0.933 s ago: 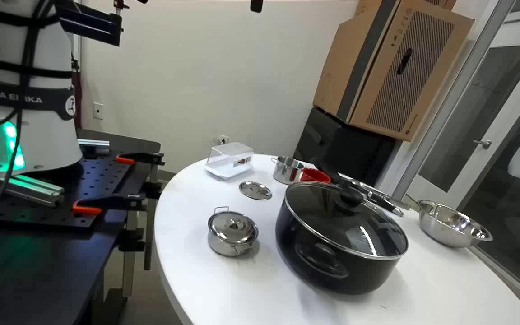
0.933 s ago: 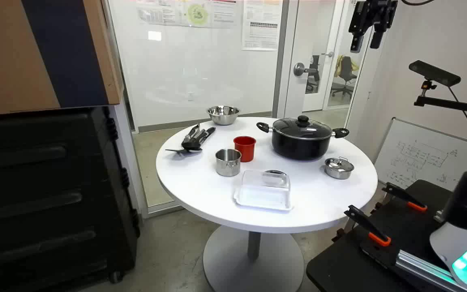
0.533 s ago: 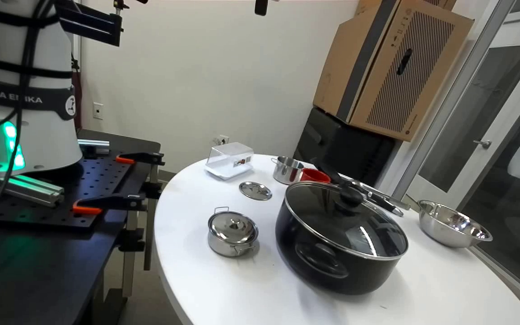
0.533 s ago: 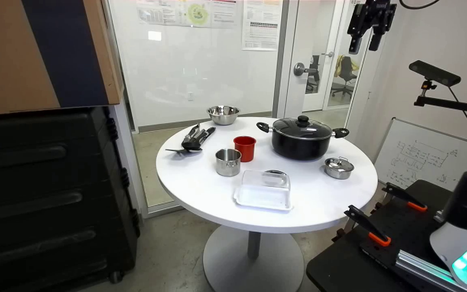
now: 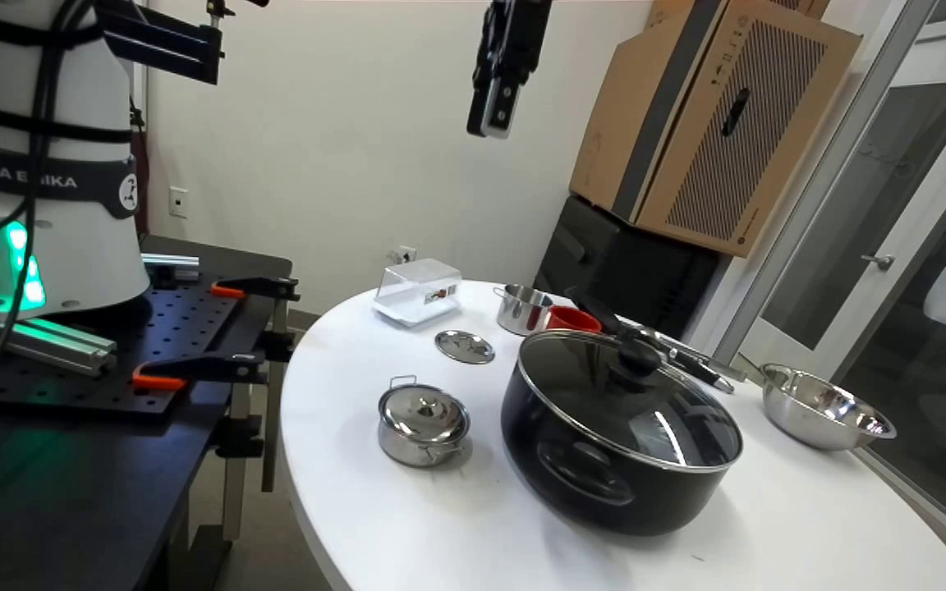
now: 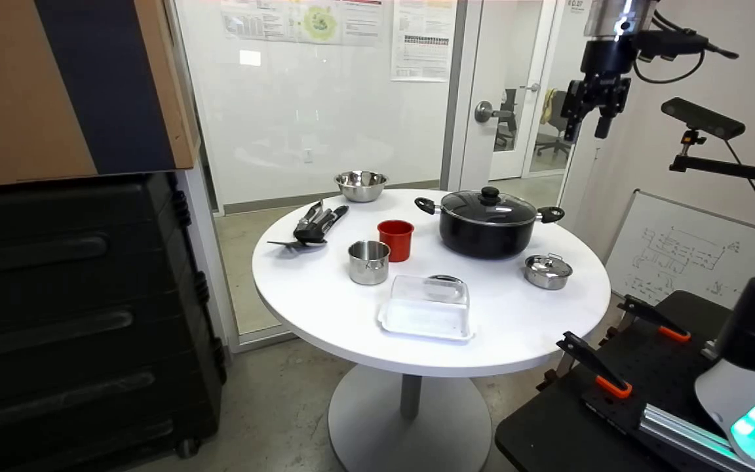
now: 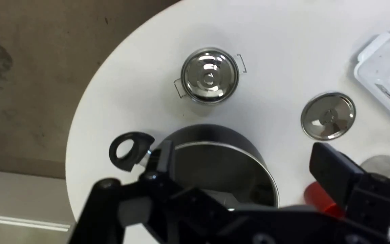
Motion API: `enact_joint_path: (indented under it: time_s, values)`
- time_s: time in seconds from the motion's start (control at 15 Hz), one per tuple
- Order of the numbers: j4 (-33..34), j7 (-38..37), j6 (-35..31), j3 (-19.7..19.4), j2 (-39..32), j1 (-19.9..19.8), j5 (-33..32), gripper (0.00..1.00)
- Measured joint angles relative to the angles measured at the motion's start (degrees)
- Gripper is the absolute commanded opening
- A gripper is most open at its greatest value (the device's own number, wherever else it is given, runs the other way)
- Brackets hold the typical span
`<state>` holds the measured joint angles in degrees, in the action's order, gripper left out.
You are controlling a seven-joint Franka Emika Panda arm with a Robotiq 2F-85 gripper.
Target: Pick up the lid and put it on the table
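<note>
A small round shiny silver lid [image 7: 210, 73] with a centre knob sits on the small steel pot; it also shows in both exterior views [image 5: 424, 410] [image 6: 548, 265]. The small steel pot [image 5: 409, 451] stands on the white round table [image 5: 342, 361] near its edge. A second silver lid [image 7: 328, 116] lies flat on the table; it shows in an exterior view [image 5: 465, 346]. My gripper [image 7: 244, 149] is open and empty, high above the table, with fingers pointing down. It shows in both exterior views [image 5: 489, 131] [image 6: 586, 136]. In the wrist view its fingers frame the big black pot, beside the lidded pot.
The big black pot [image 5: 604, 484] with a glass lid stands beside the small pot. A clear butter dish [image 5: 417, 294], a steel cup [image 6: 369, 264], a red cup [image 6: 396, 240], utensils [image 6: 315, 226] and a steel bowl [image 6: 361, 187] are also on the table.
My gripper has come down toward the table and now shows more fully in both exterior views. It stays open. The objects on the table have not moved.
</note>
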<state>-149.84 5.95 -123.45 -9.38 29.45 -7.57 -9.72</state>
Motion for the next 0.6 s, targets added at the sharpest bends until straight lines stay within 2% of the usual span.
enact_joint_path:
  time_s: [0.33,0.6]
  values:
    - [-0.73,-0.49,-4.09,-0.28,-10.43,-2.47,-0.8,1.0]
    - [0.9,-1.83,-5.7,0.12,-16.5,-2.7,-1.01,1.0]
